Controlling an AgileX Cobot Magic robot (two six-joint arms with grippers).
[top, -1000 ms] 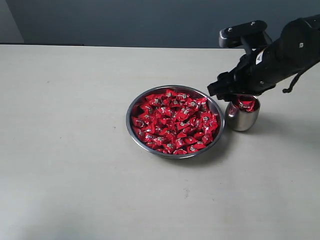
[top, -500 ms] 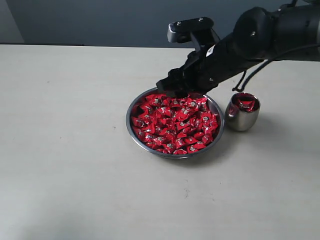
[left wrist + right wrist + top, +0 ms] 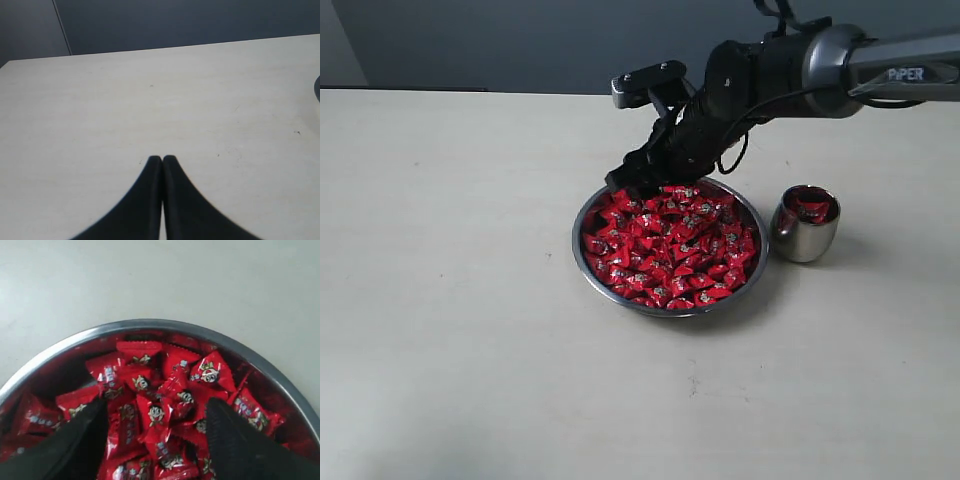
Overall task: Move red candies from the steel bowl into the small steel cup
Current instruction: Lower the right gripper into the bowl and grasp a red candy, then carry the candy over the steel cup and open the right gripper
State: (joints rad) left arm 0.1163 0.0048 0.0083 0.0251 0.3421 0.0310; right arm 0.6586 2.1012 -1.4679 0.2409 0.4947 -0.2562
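Note:
The steel bowl (image 3: pixel 582 258) sits mid-table, heaped with red candies (image 3: pixel 670 245). To its right stands the small steel cup (image 3: pixel 805 232) with a few red candies (image 3: pixel 812 208) inside. My right gripper (image 3: pixel 638 185) hangs over the bowl's far left rim. In the right wrist view it (image 3: pixel 157 407) is open, its dark fingers (image 3: pixel 227 437) spread just above the candies (image 3: pixel 157 412), with nothing held; the bowl's rim (image 3: pixel 150 324) curves beyond. My left gripper (image 3: pixel 162 159) is shut and empty over bare table, out of the exterior view.
The pale tabletop (image 3: pixel 450 300) spreads around the bowl and cup. A dark wall (image 3: pixel 520 40) runs behind the table's far edge. The right arm (image 3: pixel 800 65) reaches in from the upper right, above the cup.
The right gripper has swung left from over the cup to the bowl's far left rim. The cup keeps the candies dropped in it.

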